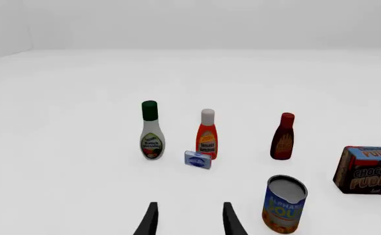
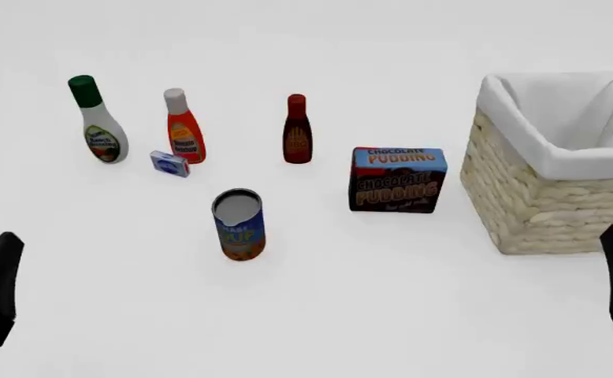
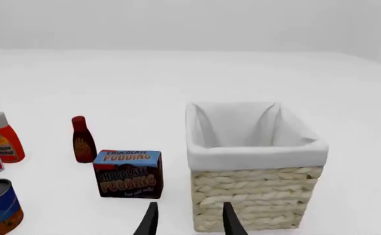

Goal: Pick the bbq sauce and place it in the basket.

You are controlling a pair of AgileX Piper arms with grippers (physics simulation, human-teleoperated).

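Observation:
The bbq sauce (image 2: 297,130) is a slim dark brown-red bottle with a red cap, standing upright behind the middle of the table; it also shows in the wrist views (image 1: 282,137) (image 3: 83,140). Far to its right stands the basket (image 2: 543,209) (image 3: 256,196), woven straw with a white cloth lining and nothing visible inside. My left gripper (image 1: 189,223) hangs open near the front left, well short of the bottles. Open as well, my right gripper (image 3: 189,223) hovers at the front right, just before the basket's near wall. Neither gripper holds anything.
A chocolate pudding box (image 2: 396,179) stands between the sauce and the basket. In front of the sauce is a soup can (image 2: 239,224). Left of it stand a ketchup bottle (image 2: 183,127), a small blue box (image 2: 169,164) and a white, green-capped ranch bottle (image 2: 96,122).

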